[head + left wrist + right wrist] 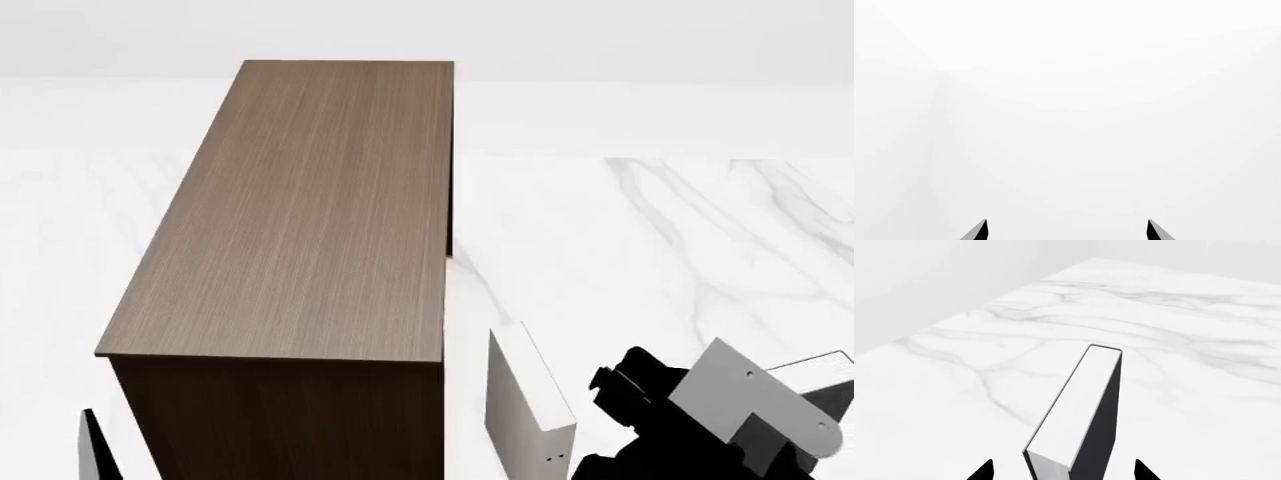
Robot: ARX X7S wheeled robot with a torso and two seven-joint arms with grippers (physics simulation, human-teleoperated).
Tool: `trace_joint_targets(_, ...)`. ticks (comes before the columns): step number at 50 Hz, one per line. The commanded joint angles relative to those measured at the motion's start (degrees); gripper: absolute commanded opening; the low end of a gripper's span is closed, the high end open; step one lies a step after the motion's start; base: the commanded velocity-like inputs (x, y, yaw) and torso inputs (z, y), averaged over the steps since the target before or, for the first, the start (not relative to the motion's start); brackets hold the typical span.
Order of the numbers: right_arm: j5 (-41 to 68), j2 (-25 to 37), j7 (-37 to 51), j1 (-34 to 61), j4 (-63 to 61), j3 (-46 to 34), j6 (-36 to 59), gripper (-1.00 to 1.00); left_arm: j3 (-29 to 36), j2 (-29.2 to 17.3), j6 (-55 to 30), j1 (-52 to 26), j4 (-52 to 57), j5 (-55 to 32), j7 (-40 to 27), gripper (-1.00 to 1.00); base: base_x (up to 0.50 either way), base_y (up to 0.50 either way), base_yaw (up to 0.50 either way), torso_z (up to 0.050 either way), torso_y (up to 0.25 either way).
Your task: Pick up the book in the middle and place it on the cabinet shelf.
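Right claw (1063, 471) open over the book (1077, 410) beside the cabinet shelf (314, 210); left claw (1067, 231) spread, holding nothing.

White marble floor (694, 230) — brown cabinet shelf (307, 220) stands on it.

My head cam looks steeply down on the dark brown wood-grain cabinet (300, 230). Right wrist cam sits close over a grey white-edged book (1077, 415), shared with head (527, 400). Left wrist cam faces blank white.
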Motion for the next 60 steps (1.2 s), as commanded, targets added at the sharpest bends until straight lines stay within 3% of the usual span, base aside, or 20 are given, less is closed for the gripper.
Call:
trace_joint_targets(1, -1.49, -0.81, -2.15, 0.86, 3.69, 0.36, -2.78, 1.0, -1.07, 0.83, 0.34, -0.15, -0.29, 0.77, 0.84, 1.0, 0.0, 0.0, 0.0, 0.0, 0.0)
trace_joint_targets(45, -3.77, -1.03, -6.23, 4.9, 18.41, -3.18, -13.89, 1.0, -0.18, 0.07, -0.64, -0.47, 0.01, 0.29, 0.0, 1.0, 0.0, 0.0, 0.0, 0.0, 0.0)
trace_joint_targets(60, -5.07, -2.02, -8.33, 7.78, 29.36, -4.23, -20.82, 1.0, 0.21, -0.15, -0.33, -0.74, -0.6, 0.26, -0.4, 1.0, 0.0, 0.0, 0.0, 0.0, 0.0)
